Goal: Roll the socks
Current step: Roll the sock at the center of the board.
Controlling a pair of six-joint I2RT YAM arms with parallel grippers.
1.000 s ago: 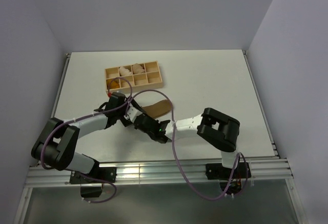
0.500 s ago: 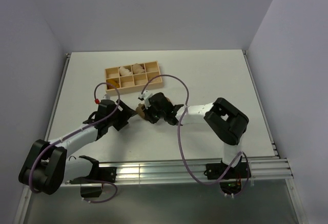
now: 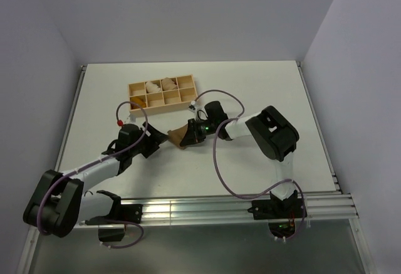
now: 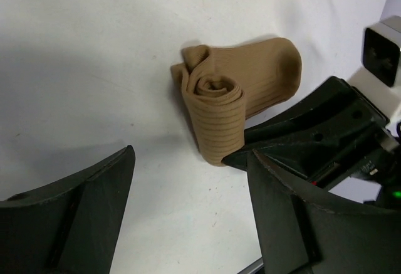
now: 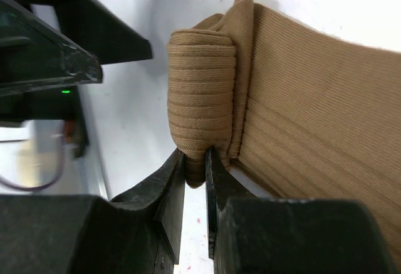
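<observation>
On the white table [image 3: 250,98], just in front of the wooden tray [image 3: 163,93], the left gripper [image 4: 188,161] hovers with jaws spread wide. The right gripper [image 5: 195,158] pinches the rolled end of the olive-brown sock [image 4: 250,76], which lies half rolled between both grippers.

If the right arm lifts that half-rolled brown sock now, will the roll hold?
Probably floppy: the sock is thin ribbed knit, its unrolled end lying limp. The roll may loosen, since the right fingers pinch only its edge.

Obstacle: tray [image 3: 172,100] near, bhnd sock [image 3: 182,136].
</observation>
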